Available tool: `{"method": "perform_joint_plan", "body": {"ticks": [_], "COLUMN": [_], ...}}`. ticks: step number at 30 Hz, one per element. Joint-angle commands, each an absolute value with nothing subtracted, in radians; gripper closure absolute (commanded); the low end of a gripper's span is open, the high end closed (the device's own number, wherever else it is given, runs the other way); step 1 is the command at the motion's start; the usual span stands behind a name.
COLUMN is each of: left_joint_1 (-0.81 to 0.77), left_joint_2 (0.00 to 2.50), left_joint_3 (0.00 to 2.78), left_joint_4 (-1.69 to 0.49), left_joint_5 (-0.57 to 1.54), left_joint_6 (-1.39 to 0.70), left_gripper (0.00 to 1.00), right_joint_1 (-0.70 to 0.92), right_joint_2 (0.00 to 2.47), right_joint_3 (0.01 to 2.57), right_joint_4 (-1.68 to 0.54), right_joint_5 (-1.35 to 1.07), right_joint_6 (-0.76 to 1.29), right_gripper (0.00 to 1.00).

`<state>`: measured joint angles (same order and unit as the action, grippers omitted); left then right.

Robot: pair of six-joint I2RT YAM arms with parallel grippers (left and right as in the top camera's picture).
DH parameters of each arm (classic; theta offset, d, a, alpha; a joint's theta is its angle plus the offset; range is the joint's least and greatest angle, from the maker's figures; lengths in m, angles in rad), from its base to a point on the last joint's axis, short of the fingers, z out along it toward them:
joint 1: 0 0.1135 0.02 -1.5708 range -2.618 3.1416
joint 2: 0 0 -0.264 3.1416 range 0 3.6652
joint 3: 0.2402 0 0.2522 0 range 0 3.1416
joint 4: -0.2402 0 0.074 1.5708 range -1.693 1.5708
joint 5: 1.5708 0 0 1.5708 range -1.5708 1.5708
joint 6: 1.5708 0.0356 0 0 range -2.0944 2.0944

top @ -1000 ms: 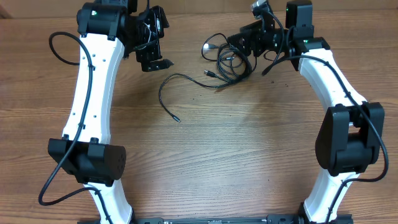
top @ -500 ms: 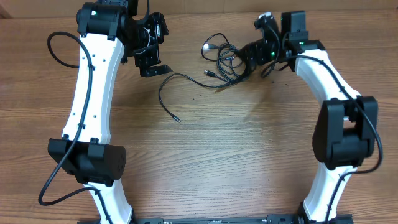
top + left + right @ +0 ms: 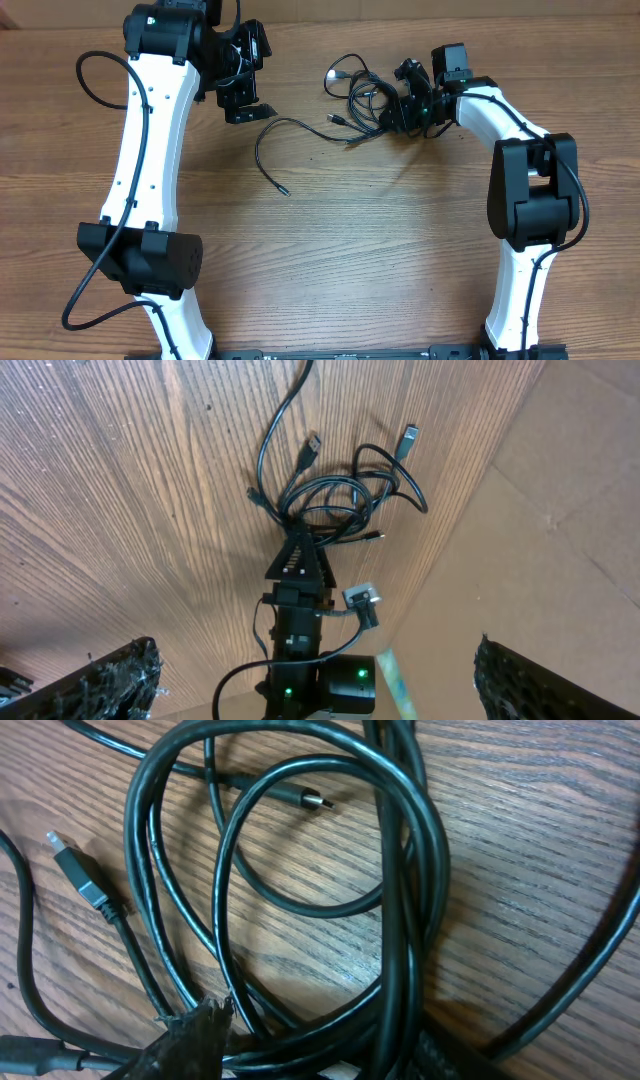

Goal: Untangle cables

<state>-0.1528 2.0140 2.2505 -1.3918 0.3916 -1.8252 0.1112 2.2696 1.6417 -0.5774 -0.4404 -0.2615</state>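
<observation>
The cables (image 3: 362, 95) lie as a loose black tangle on the wooden table at the back middle. One strand (image 3: 268, 150) trails out of it to the left and forward, ending in a small plug. My right gripper (image 3: 393, 106) sits low at the tangle's right side. In the right wrist view the looped cables (image 3: 400, 900) run between its fingertips (image 3: 195, 1038), which press on the bundle. My left gripper (image 3: 248, 103) hangs open left of the tangle, holding nothing. The left wrist view shows the tangle (image 3: 335, 500) beyond its wide-open gripper (image 3: 315, 655).
The white left arm (image 3: 150, 140) and right arm (image 3: 520, 150) flank the wooden table (image 3: 360, 250). In the left wrist view a brown cardboard-like surface (image 3: 560, 510) lies beyond the table's far edge, close behind the tangle.
My right gripper has come down into the right side of the tangle, and its jaws have narrowed on the cables. The left arm has barely moved.
</observation>
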Motion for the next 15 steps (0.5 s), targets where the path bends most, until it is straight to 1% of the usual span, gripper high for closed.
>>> {"method": "perform_joint_plan", "body": {"ticks": [1,2,3,4,6,10,12,15], "left_joint_1": [-0.151,-0.151,-0.151,-0.151,-0.151,-0.151,-0.151,-0.151], "left_joint_2": [1.991,1.991,1.991,1.991,1.991,1.991,1.991,1.991], "left_joint_3": [2.258,2.258,2.258,2.258,2.258,2.258,2.258,2.258], "left_joint_4": [-1.394,-1.394,-1.394,-1.394,-1.394,-1.394,-1.394,-1.394], "left_joint_5": [0.381,0.381,0.381,0.381,0.381,0.381,0.381,0.381], "left_joint_6": [-1.810,-1.810,-1.810,-1.810,-1.810,-1.810,-1.810,-1.810], "left_gripper": [0.00,0.00,0.00,0.00,0.00,0.00,0.00,0.00], "right_joint_1": [0.112,0.112,0.112,0.112,0.112,0.107,0.106,0.113], "right_joint_2": [2.302,2.302,2.302,2.302,2.302,2.263,2.191,2.062], "right_joint_3": [1.635,1.634,1.634,1.634,1.636,1.638,1.638,1.638], "right_joint_4": [-0.582,-0.581,-0.581,-0.582,-0.582,-0.587,-0.590,-0.596], "right_joint_5": [-0.439,-0.439,-0.439,-0.439,-0.455,-0.658,-0.780,-0.829], "right_joint_6": [-0.255,-0.255,-0.255,-0.255,-0.206,-0.183,-0.183,-0.184], "right_gripper": [0.51,0.59,0.71,0.96,0.96,0.96,0.96,0.96]}}
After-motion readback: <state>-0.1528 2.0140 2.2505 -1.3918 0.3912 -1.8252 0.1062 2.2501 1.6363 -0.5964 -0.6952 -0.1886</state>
